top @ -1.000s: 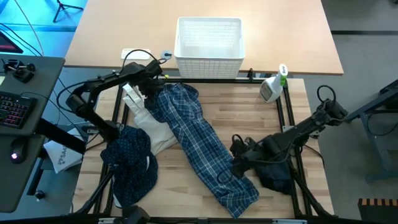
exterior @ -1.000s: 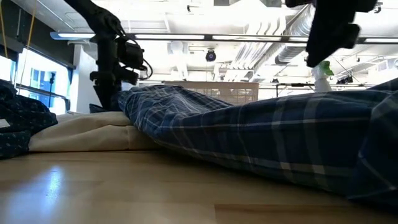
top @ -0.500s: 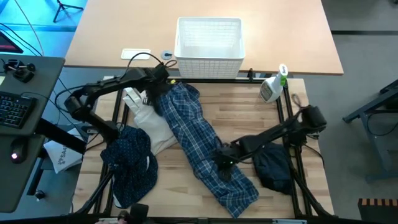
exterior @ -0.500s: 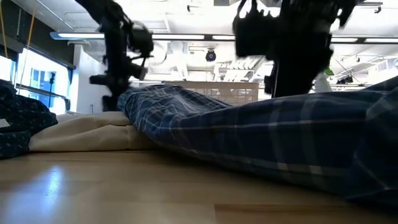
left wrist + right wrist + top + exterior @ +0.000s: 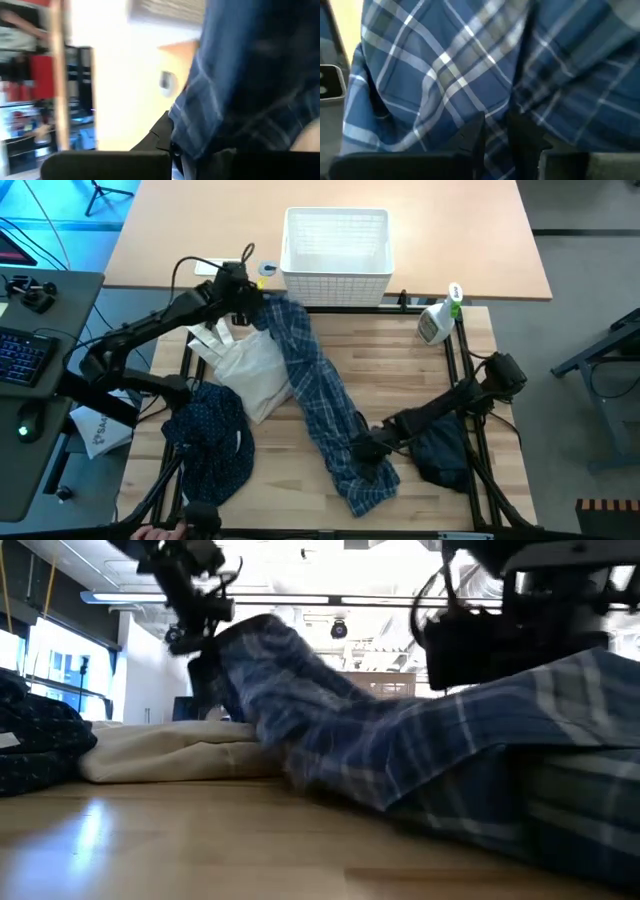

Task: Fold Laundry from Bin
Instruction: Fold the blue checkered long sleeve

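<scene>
The plaid shirt [image 5: 318, 408] stretches in a long band across the wooden table [image 5: 400, 370], from just in front of the white bin [image 5: 336, 252] down toward the near edge. The left gripper [image 5: 247, 302] is clenched on the shirt's far end, lifting it beside the bin. The right gripper [image 5: 362, 452] is down at the shirt's near end with its fingers slightly apart, not yet closed on the cloth. A cream cloth bag [image 5: 248, 372] lies partly under the shirt, and the dotted navy shirt [image 5: 210, 442] is heaped just beside the bag. A plain dark garment [image 5: 440, 452] sits under the right arm. A spray bottle [image 5: 438, 320] stands well apart, near the table's far right corner.
</scene>
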